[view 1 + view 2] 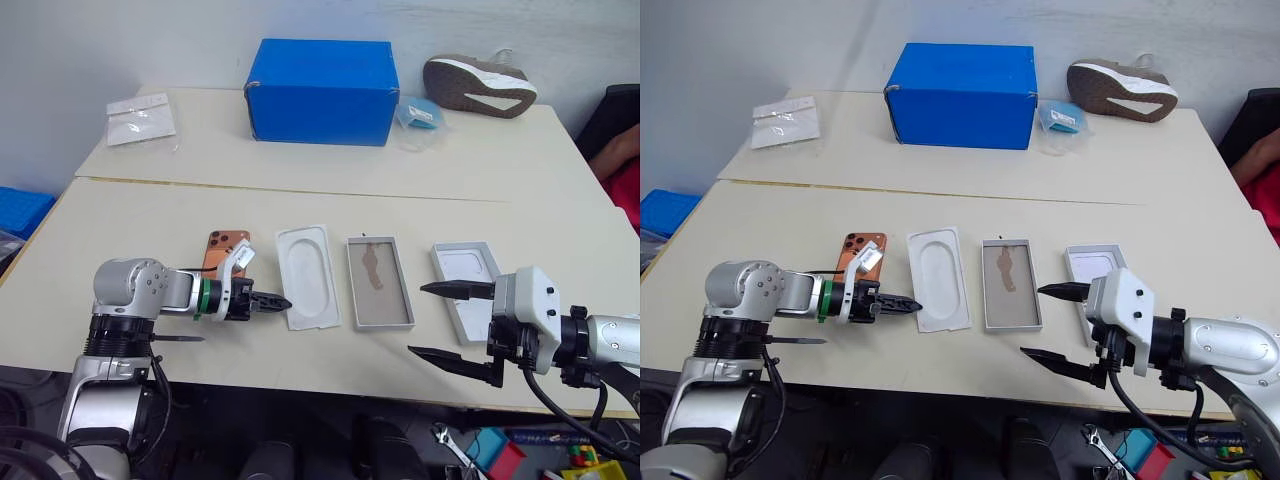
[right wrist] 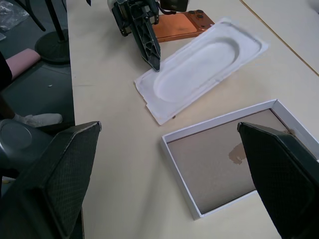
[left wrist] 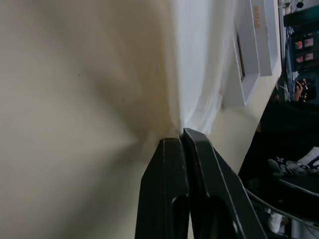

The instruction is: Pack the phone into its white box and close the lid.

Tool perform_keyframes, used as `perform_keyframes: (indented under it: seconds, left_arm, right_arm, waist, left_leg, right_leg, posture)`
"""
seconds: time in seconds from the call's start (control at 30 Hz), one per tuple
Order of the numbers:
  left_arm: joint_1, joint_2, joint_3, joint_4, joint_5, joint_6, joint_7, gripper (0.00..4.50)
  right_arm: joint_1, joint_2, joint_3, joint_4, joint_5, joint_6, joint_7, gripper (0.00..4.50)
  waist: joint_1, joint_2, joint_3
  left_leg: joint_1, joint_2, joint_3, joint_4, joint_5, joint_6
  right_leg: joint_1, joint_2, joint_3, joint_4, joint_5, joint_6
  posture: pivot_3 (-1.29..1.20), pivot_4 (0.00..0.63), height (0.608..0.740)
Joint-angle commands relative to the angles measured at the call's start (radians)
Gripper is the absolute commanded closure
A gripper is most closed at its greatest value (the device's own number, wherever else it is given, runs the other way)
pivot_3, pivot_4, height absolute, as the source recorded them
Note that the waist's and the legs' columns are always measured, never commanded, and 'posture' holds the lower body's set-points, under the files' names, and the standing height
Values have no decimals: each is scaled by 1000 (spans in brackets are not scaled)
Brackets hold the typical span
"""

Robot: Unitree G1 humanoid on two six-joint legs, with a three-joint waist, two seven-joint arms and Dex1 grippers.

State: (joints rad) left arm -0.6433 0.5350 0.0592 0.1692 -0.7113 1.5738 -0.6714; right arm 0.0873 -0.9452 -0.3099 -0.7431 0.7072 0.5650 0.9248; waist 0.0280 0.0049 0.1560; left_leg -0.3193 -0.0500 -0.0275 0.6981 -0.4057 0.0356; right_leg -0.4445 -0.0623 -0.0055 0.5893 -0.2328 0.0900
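Observation:
The orange phone lies on the table, camera bar away from me, just behind my left wrist. To its right lie a flat white insert with an oval recess, the white box with its brown-stained floor, and the lid, white inner face up. My left gripper points right, its fingers shut on the insert's near left edge. Over the front edge, near the lid's front end, my right gripper hovers wide open and holds nothing.
A big blue box stands on the far table, with a shoe and a small blue packet to its right and a clear plastic bag at far left. A person's arm shows at the right edge.

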Motion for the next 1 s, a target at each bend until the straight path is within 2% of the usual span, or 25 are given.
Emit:
perform_keyframes:
  seconds: [0.03,0.13,0.27,0.4,0.53,0.67,0.8,1.0]
  left_arm:
    - [33,-24,20,13,-2,39,20,4467]
    - [27,-6,37,22,-25,41,19,4467]
    - [8,91,11,2,-96,41,-31,4467]
    - [-19,196,-19,-2,-165,41,-101,4467]
    - [-35,241,-49,-7,-206,41,-126,4467]
    - [-36,248,-58,-1,-233,41,-114,4500]
    - [-26,242,-46,0,-274,41,-81,4500]
    - [-40,224,-2,37,-352,41,-22,4500]
  right_arm:
    - [4,-6,-18,-22,-8,-21,7,0]
    - [9,-15,-13,-18,-32,-31,16,0]
    - [0,-27,41,11,-110,-79,45,0]
    - [-72,-31,178,91,-234,-162,74,0]
    - [-162,-5,312,191,-328,-227,103,0]
    - [-264,49,448,331,-441,-316,124,926]
    - [-333,110,525,457,-508,-375,135,2313]
    - [-356,149,568,547,-550,-438,166,4418]
  waist:
    - [0,0,0]
    - [-1,0,0]
    - [-7,-2,1]
    - [-13,-4,3]
    - [-11,-3,3]
    - [-8,-3,4]
    - [-8,-3,4]
    - [-8,-3,4]
  left_leg:
    - [0,0,0,0,0,0]
    - [0,0,0,0,0,0]
    - [-1,0,0,0,0,-1]
    - [-1,1,0,0,1,-3]
    - [-1,1,-1,0,1,-3]
    - [-3,1,-2,0,1,-3]
    - [-4,1,-3,0,1,-3]
    - [-5,1,-4,1,1,-3]
  right_leg:
    - [0,0,0,0,0,0]
    - [0,0,0,1,0,0]
    - [-1,0,0,2,0,0]
    - [-2,1,0,1,0,0]
    - [-2,1,-1,1,0,0]
    - [-2,1,-3,1,0,-1]
    - [-4,1,-4,1,0,-1]
    - [-4,1,-5,1,0,-1]
  posture:
    - [0,150,740]
    - [0,150,740]
    - [0,150,740]
    - [0,150,740]
    - [0,150,740]
    - [0,150,740]
    - [0,150,740]
    - [0,150,740]
